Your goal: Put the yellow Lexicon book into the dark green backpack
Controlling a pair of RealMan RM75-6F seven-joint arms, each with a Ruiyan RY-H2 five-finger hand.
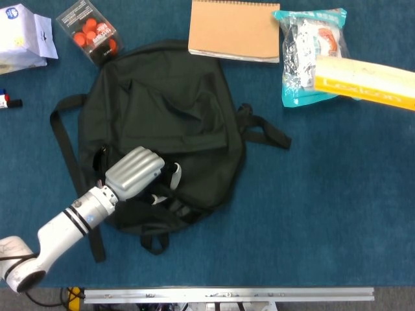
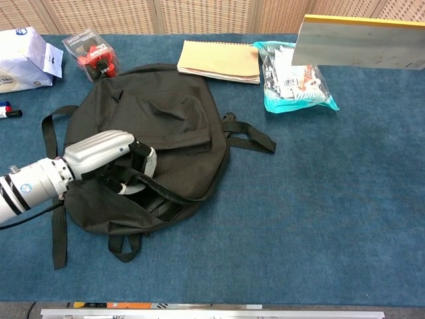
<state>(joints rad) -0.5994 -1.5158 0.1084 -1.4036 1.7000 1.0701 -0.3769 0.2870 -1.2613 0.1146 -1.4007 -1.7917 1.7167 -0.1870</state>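
Observation:
The dark green backpack lies flat in the middle of the blue table, also seen in the chest view. My left hand has its fingers curled under the edge of the backpack's zipped opening and holds that edge up, so a dark gap shows below the hand. The yellow Lexicon book hangs in the air at the far right, above the table, with its page edge facing the chest view. Whatever holds the book is beyond the frame's right edge. My right hand shows in neither view.
A tan spiral notebook lies behind the backpack. A teal plastic packet sits under the book's left end. A box of red balls, a white package and a marker lie at the far left.

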